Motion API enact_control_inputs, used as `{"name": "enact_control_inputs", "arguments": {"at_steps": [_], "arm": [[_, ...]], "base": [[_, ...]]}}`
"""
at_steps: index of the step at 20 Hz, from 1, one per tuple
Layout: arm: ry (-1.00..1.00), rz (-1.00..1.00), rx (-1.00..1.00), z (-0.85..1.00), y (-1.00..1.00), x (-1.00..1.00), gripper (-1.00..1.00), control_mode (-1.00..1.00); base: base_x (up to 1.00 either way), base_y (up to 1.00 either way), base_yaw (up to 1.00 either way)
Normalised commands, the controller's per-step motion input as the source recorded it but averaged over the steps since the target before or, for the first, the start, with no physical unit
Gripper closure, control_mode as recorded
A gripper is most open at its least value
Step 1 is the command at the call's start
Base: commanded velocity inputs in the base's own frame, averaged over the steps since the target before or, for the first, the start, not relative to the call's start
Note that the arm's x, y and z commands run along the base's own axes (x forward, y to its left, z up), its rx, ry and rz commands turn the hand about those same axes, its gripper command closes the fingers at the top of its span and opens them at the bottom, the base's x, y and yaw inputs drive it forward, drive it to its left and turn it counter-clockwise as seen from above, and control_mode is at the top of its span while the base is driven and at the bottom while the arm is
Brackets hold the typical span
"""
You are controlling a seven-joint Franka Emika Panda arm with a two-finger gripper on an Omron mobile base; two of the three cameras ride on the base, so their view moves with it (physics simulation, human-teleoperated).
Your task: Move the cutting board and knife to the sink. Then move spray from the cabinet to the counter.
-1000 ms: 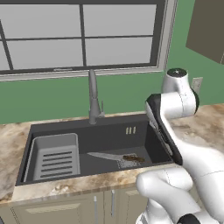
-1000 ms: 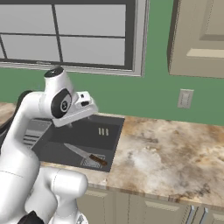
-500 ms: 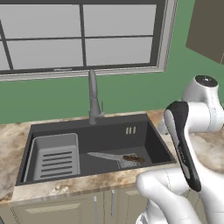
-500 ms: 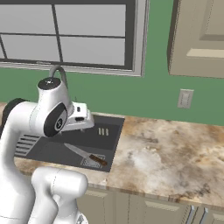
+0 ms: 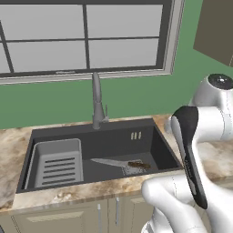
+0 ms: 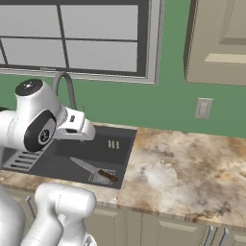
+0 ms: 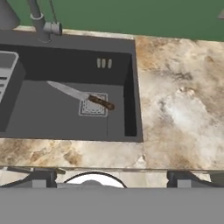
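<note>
The knife [image 7: 81, 96] lies flat on the floor of the dark sink [image 7: 127, 57], its brown handle over the drain and its blade pointing toward the rack side. It shows too in the left base view as the knife [image 5: 119, 163] and in the right base view as the knife [image 6: 93, 169]. My gripper [image 7: 113, 180] hangs above the sink's front edge, open, with nothing between its tips. The cutting board and the spray are out of view. The cabinet [image 6: 216, 43] hangs at upper right with its beige door shut.
A light grey rack [image 5: 58, 162] fills the sink's left part, and the tall faucet [image 5: 96, 102] rises behind it. The marble counter [image 6: 182, 168] stretches to the right of the sink. A wall outlet [image 6: 203, 107] sits on the green wall under the cabinet.
My arm has drawn back a little. The knife has stayed in place.
</note>
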Motion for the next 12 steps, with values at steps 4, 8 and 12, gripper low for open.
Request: {"name": "enact_control_inputs", "arguments": {"at_steps": [4,8,12], "arm": [[-0.18,0.11,0.04,0.15,0.04,-0.37,-1.00,-1.00],[-0.40,0.03,0.00,0.00,0.23,-0.37,-1.00,-1.00],[-0.16,0.00,0.05,0.39,0.00,-0.44,-1.00,-1.00]], "base": [[0.00,0.00,0.00],[0.00,0.00,0.00],[0.00,0.00,0.00]]}}
